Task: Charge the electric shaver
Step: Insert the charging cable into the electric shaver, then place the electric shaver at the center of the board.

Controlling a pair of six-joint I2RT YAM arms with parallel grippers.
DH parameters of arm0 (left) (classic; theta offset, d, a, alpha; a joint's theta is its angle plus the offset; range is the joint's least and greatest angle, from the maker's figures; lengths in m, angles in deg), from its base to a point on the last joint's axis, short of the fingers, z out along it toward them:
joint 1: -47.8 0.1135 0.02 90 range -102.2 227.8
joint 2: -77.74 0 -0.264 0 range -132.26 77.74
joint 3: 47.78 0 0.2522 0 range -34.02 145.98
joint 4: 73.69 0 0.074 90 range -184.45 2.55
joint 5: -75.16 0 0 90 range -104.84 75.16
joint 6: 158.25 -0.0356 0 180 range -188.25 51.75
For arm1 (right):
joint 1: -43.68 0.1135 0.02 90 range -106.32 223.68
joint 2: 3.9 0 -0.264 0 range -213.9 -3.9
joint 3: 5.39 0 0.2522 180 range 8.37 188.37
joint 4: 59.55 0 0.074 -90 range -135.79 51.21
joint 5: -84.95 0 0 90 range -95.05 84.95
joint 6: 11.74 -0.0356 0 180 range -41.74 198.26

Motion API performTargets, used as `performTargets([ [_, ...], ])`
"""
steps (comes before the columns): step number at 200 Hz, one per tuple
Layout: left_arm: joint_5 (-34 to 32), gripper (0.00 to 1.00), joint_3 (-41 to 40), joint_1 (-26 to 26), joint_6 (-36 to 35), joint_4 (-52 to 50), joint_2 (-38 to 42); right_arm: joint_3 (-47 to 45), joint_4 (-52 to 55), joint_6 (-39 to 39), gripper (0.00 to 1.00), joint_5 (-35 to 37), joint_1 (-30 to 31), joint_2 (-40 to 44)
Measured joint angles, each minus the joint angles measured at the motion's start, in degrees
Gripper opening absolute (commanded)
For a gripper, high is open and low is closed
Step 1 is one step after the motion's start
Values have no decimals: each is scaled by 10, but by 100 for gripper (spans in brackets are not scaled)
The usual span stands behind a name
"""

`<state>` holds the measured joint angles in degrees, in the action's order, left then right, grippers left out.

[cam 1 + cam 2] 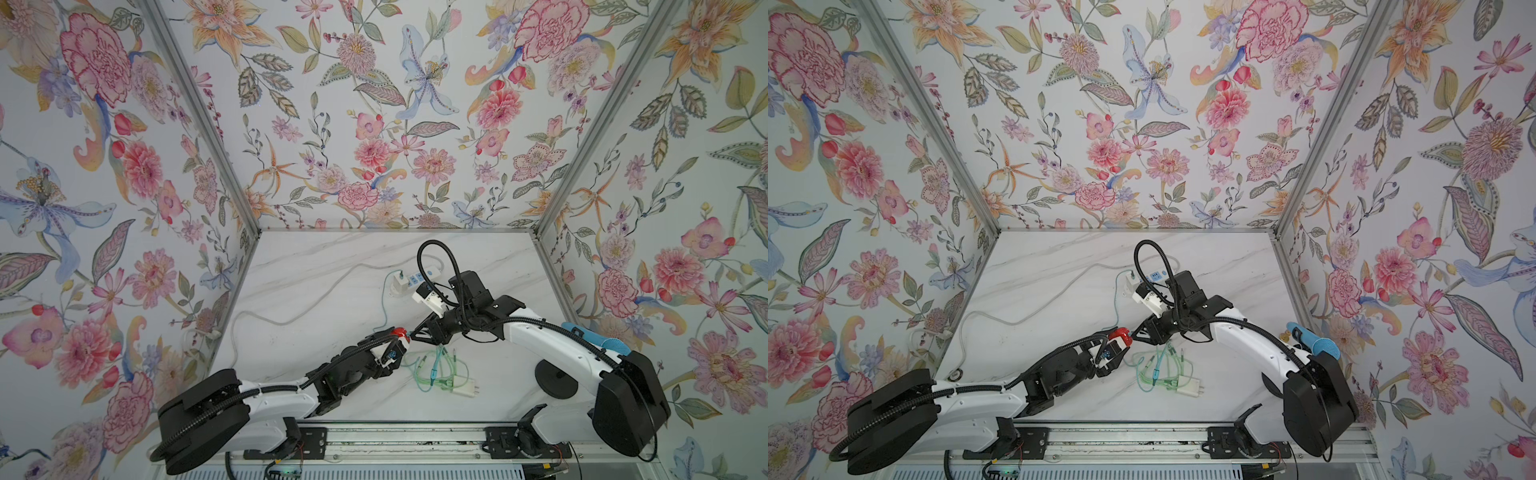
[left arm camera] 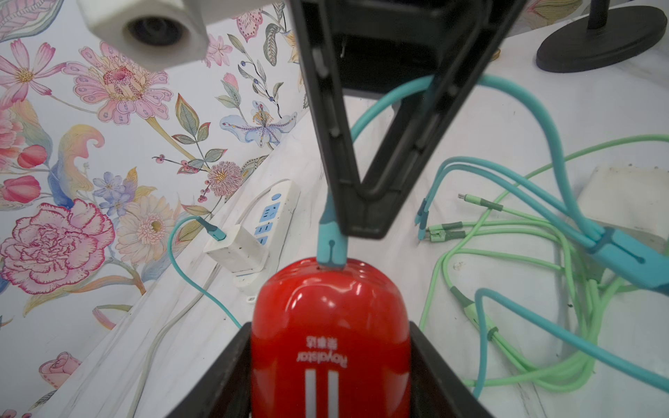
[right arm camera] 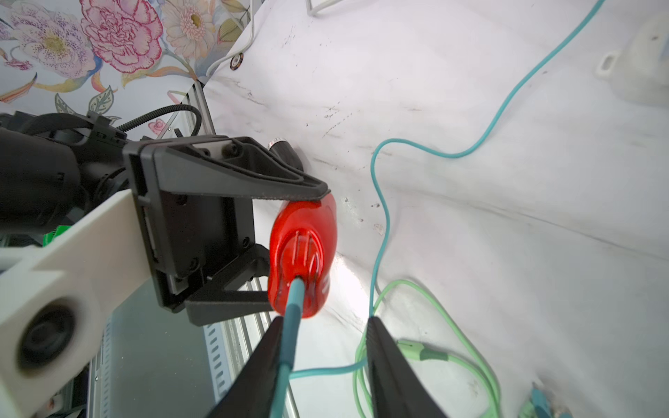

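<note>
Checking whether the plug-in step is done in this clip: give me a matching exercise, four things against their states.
Things:
1. red shaver
2. teal plug
3. green cables
4. right gripper

States:
A. lying loose on the table
B. open, jaws on either side of the teal cable
C. stuck into the shaver's end
D. clamped in the left gripper

Pairs: 1-D, 2-C, 3-A, 4-B

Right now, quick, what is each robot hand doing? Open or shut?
Left gripper: shut on the red shaver.
Right gripper: open, with the teal cable loose between its jaws.
</note>
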<state>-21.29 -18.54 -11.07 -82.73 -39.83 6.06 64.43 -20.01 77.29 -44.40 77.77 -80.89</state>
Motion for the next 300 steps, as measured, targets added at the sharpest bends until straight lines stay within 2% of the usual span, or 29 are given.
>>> performTargets([
  [45, -28, 0, -1, 19, 19, -12, -12, 0, 21, -4, 49, 38, -57, 104],
  [64, -44, 0, 28, 70, 60, -78, -12, 0, 19, -10, 49, 61, -70, 121],
  [117, -125, 0, 183, 231, 195, -277, -12, -31, -24, -39, 49, 109, -96, 121],
  [150, -148, 0, 189, 319, 247, -348, -5, -54, -47, -52, 49, 127, -98, 116],
  [204, -169, 0, 179, 407, 303, -390, 0, -78, -78, -67, 49, 133, -103, 114],
  [231, -167, 0, 205, 429, 321, -412, -70, -82, -86, -71, 49, 134, -103, 103],
  [261, -150, 0, 283, 429, 330, -464, -188, -89, -90, -77, 49, 143, -103, 101],
  [287, -132, 0, 346, 429, 332, -502, -255, -96, -92, -83, 49, 155, -103, 101],
  [300, -125, 8, 365, 429, 332, -518, -274, -101, -93, -87, 49, 161, -103, 101],
])
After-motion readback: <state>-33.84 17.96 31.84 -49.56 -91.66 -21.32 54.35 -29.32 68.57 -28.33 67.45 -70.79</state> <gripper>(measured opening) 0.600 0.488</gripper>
